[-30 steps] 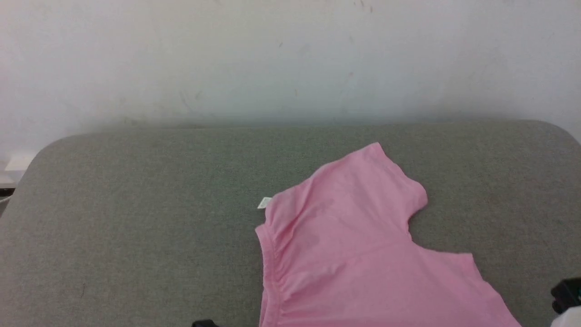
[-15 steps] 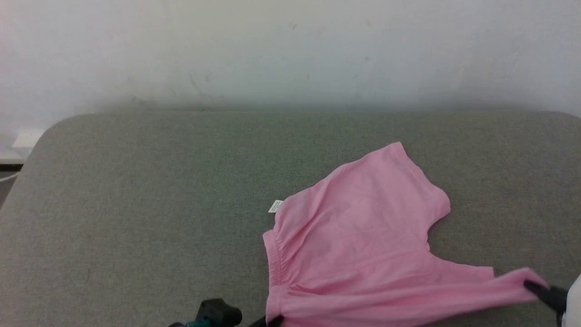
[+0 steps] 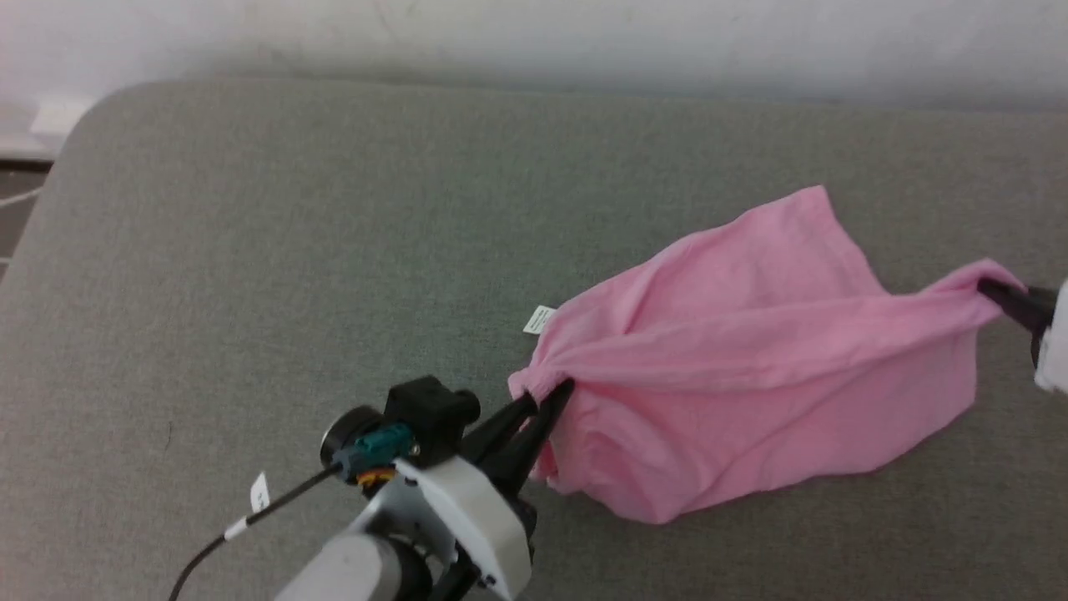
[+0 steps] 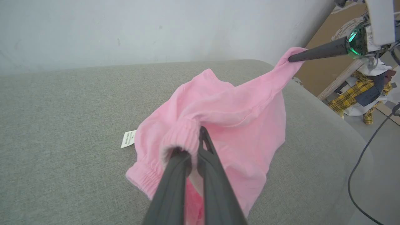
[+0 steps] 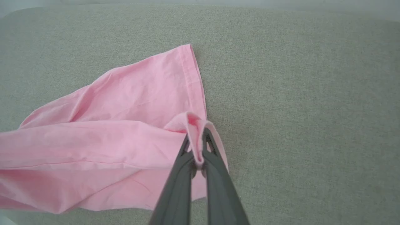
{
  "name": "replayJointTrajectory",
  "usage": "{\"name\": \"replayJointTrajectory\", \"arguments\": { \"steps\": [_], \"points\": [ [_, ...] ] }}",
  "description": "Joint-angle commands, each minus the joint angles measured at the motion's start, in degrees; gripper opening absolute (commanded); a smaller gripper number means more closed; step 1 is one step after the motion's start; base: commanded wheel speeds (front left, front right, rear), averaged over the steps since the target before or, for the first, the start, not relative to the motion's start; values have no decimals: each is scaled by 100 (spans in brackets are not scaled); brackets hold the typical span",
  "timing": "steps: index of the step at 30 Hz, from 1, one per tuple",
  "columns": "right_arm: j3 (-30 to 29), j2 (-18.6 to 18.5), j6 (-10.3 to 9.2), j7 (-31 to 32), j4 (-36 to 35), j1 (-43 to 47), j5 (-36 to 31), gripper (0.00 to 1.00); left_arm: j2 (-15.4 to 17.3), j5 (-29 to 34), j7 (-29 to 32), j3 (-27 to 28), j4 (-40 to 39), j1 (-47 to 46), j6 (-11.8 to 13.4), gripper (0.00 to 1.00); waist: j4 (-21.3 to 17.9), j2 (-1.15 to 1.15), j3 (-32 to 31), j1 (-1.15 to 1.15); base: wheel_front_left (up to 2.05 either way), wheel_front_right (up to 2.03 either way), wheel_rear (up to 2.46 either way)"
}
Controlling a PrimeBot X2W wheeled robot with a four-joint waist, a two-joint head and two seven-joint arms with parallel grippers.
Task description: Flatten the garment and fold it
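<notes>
Head view: we hold the garment (image 3: 751, 359) raised between both pincers, and its lower part touches the grey padded surface (image 3: 250, 250). The left gripper (image 3: 557, 394) is pressed together on the gathered waistband corner, the right gripper (image 3: 993, 290) on a hem corner at the far right. To do this step well, we should carry both corners evenly over to the far side of the garment, keeping the edge between them taut, then lower it flat.

Left wrist view: the waistband wraps over our fingertips, and the white label (image 4: 128, 139) sits just beside the cloth edge.

Right wrist view: the hem is pinched between the closed fingers, and the rest spreads to the left of them
</notes>
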Motion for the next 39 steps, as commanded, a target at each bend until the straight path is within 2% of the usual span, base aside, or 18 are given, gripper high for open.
{"name": "replayJointTrajectory", "arguments": {
  "steps": [1, 6, 13, 19, 27, 28, 29, 30, 31, 32, 33, 39],
  "points": [
    [96, -22, -5, 26, 202, -316, -138, 0, -98, 56, -73, 42, 89, -228, -50, 0, 404, 0, 614, -2, 0, 0, 0],
    [414, -164, -5, -43, 976, -1227, -591, 0, -303, 200, -221, 29, 539, -790, -134, 0, 597, 0, 986, -2, 0, 0, 0],
    [840, -262, -5, -466, 2021, -2125, -995, 0, -573, 330, -521, -35, 1288, -1313, -247, 0, 805, 0, 1274, -2, 0, 0, 0],
    [1117, -342, -5, -1110, 2710, -2601, -1210, 0, -788, 333, -832, -36, 1733, -1516, -267, 0, 904, 0, 1383, -2, 0, 0, 0],
    [1457, -453, -5, -1753, 3436, -2809, -1252, 0, -985, 397, -1150, -118, 2224, -1652, -281, 0, 929, 0, 1417, -2, 0, 0, 0],
    [1511, -475, -5, -1857, 3512, -2831, -1256, 31, -1001, 411, -1189, -129, 2292, -1673, -284, 0, 926, 0, 1414, -2, 0, 0, 0],
    [1554, -485, -5, -1998, 3567, -2851, -1246, 100, -1016, 422, -1226, -139, 2360, -1694, -288, 0, 923, 0, 1401, -2, 0, 0, 0],
    [1568, -479, -5, -2142, 3638, -2868, -1217, 100, -1028, 428, -1261, -145, 2431, -1708, -289, 0, 914, 0, 1373, -2, 0, 0, 0],
    [1598, -470, -5, -2275, 3702, -2886, -1173, 100, -1038, 431, -1293, -142, 2503, -1717, -279, 9, 903, 0, 1338, -2, 0, 0, 0],
    [1634, -463, -5, -2384, 3771, -2902, -1123, 100, -1041, 438, -1326, -136, 2569, -1724, -262, 76, 885, 0, 1297, -2, 0, 0, 0],
    [1681, -460, -5, -2488, 3836, -2914, -1073, 100, -1040, 445, -1354, -127, 2635, -1727, -240, 100, 865, 0, 1242, -2, 0, 0, 0],
    [2017, -401, -5, -3257, 4027, -2860, -648, 100, -957, 415, -1500, 14, 2787, -1600, -39, 100, 688, 0, 718, -2, 0, 0, 0]
  ]
}}
